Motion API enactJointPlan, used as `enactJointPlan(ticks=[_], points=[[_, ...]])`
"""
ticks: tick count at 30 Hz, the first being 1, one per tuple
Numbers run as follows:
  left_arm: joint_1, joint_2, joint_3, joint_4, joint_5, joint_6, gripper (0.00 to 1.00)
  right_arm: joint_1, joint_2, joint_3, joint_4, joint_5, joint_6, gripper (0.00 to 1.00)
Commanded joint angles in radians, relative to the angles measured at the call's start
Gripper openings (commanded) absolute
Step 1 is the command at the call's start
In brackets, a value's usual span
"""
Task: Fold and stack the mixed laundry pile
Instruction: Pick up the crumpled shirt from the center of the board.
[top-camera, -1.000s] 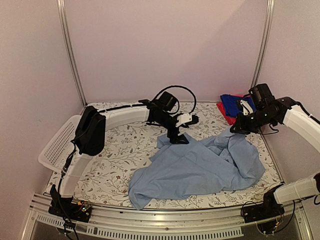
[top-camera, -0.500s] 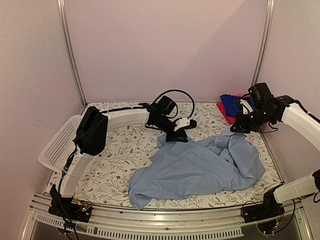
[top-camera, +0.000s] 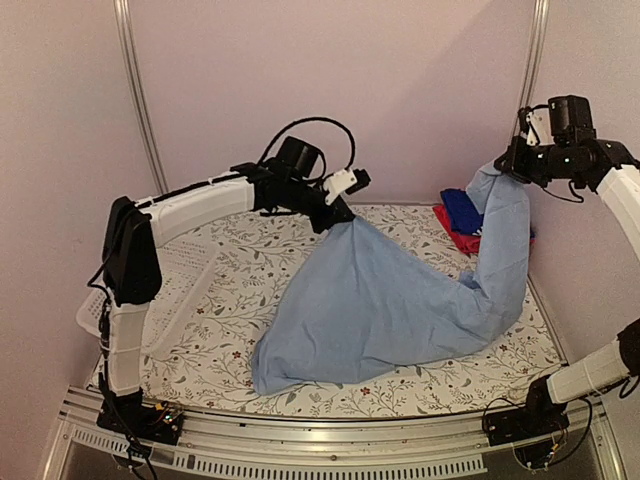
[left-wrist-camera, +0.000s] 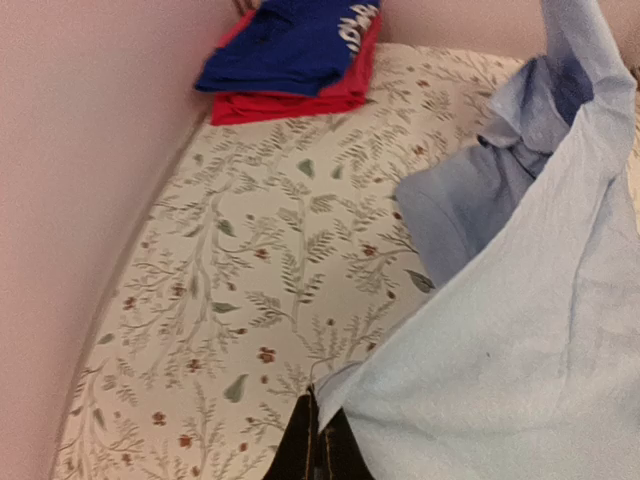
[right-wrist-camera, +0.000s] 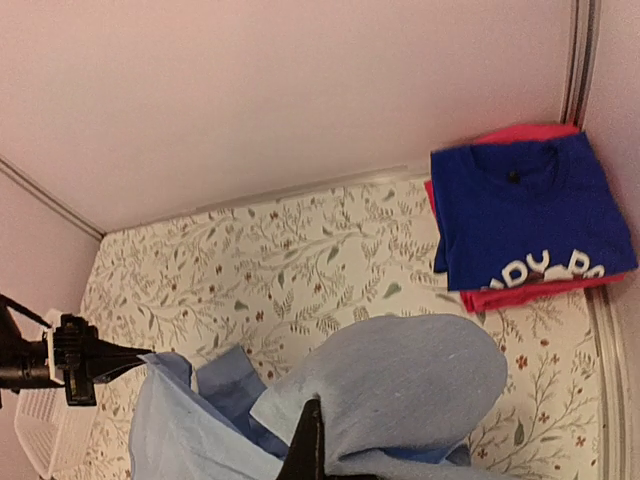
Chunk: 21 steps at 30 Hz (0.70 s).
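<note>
Top view: light-blue shirt (top-camera: 380, 300) hung as a sheet between both arms, upper edge raised off the table, lower hem trailing on the floral table cover (top-camera: 240, 290) from 7 to 4 o'clock, close to the near edge

Left gripper (top-camera: 338, 214) at 12 o'clock, above mid-table, fingers (left-wrist-camera: 315, 450) pinched together on one upper corner of the shirt

Right gripper (top-camera: 506, 168) higher, at 2 o'clock beside the right frame post (top-camera: 535, 60), closed on the other corner; cloth dropped straight down from it along the right edge

Cover showed uncovered from the shirt's left fold out to 9 o'clock, and along the back edge

White perforated basket (top-camera: 185, 285) at 9 o'clock on the left edge, partly behind the left arm; its contents could not be made out

Far right corner, 1 o'clock: royal-blue shirt (right-wrist-camera: 525, 215), folded, white print up, lying on a folded red garment (right-wrist-camera: 520, 293), apart from the hanging shirt
</note>
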Motion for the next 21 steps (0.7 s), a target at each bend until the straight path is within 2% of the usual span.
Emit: enactJointPlan(ticks=[1, 3, 5, 8, 11, 14, 21], points=[[0.096, -0.197, 0.087, 0.134, -0.302, -0.231, 0.0, -0.031, 0.08, 0.268, 0.176, 0.067, -0.043, 0.0], [0.108, -0.202, 0.192, 0.091, -0.358, -0.274, 0.0, -0.037, 0.131, 0.445, 0.215, 0.089, -0.067, 0.0], [0.108, -0.238, 0.228, 0.102, -0.39, -0.302, 0.0, -0.042, 0.202, 0.637, 0.207, 0.093, -0.084, 0.0], [0.102, -0.282, 0.298, 0.078, -0.414, -0.363, 0.0, -0.044, 0.281, 0.804, 0.232, 0.044, -0.094, 0.0], [0.059, -0.346, 0.312, 0.067, -0.386, -0.324, 0.0, -0.043, 0.266, 0.819, 0.29, -0.044, -0.095, 0.0], [-0.032, -0.433, 0.236, 0.099, -0.407, -0.229, 0.0, -0.042, 0.189, 0.788, 0.345, -0.109, -0.116, 0.0], [-0.186, -0.551, 0.208, 0.081, -0.428, -0.189, 0.0, -0.042, -0.007, 0.734, 0.418, -0.143, -0.155, 0.0]])
